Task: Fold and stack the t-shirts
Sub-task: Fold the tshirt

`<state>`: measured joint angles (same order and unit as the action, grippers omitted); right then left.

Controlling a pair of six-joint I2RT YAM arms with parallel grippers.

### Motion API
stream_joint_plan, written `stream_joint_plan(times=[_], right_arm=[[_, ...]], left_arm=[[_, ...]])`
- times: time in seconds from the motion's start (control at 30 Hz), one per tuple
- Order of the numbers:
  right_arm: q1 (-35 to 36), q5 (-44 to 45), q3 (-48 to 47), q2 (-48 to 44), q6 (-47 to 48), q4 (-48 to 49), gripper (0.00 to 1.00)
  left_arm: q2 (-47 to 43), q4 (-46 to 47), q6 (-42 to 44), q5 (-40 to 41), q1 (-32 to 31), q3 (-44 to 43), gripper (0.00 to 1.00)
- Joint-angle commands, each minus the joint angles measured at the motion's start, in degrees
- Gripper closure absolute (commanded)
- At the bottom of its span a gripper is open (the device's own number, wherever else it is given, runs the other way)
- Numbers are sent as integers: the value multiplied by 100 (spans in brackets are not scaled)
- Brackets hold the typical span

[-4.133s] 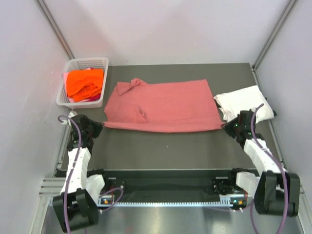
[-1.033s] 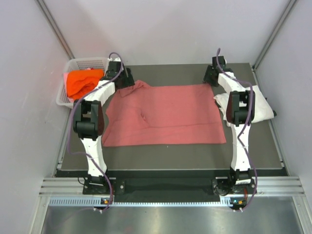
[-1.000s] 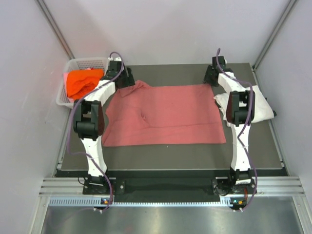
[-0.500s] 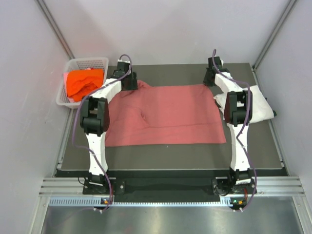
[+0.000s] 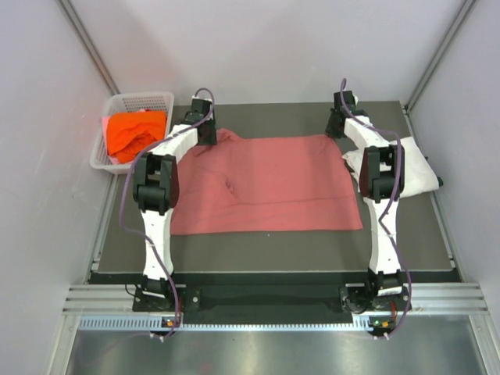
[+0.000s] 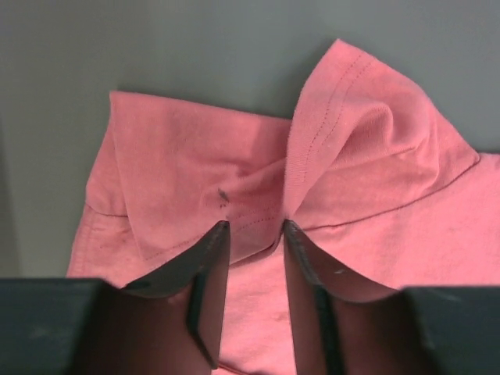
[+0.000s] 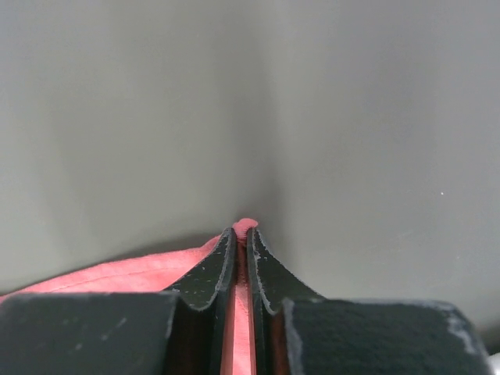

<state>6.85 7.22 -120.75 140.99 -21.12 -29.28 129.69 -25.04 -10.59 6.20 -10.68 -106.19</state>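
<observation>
The dusty pink-red t-shirt (image 5: 266,183) lies spread flat on the dark table. My left gripper (image 5: 206,133) is over its far left corner, open, its fingertips (image 6: 216,244) straddling a bunched fold of the pink cloth (image 6: 375,180). My right gripper (image 5: 336,129) is at the far right corner, shut on the shirt's edge, and a nub of pink cloth (image 7: 244,226) pokes out between the tips. The white t-shirt (image 5: 418,172) lies folded at the right, partly hidden by my right arm. The orange t-shirt (image 5: 134,133) is bunched in the basket.
A white mesh basket (image 5: 148,100) stands at the far left corner of the table (image 5: 266,250). Grey walls close in the back and both sides. Both arms stretch from the near edge to the far end.
Both arms have reached from the shirt's near corners to its far corners. In the last second the left gripper slid right onto the shirt's corner. The right gripper barely moved.
</observation>
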Motion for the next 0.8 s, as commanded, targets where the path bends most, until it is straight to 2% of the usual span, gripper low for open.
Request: stream_joint_plan(times=[0.0, 0.03, 0.23, 0.77], right_arm=[[-8, -98, 60, -80, 29, 80, 97], [-17, -98, 78, -72, 21, 97, 100], [-8, -98, 235, -194, 38, 247, 100], [-61, -274, 807, -836, -146, 818, 100]], left_arm=[[83, 34, 39, 128, -13, -244, 63], [66, 34, 57, 188, -22, -227, 71], [-198, 157, 276, 637, -110, -42, 100], [-962, -141, 444, 1015, -277, 152, 100]])
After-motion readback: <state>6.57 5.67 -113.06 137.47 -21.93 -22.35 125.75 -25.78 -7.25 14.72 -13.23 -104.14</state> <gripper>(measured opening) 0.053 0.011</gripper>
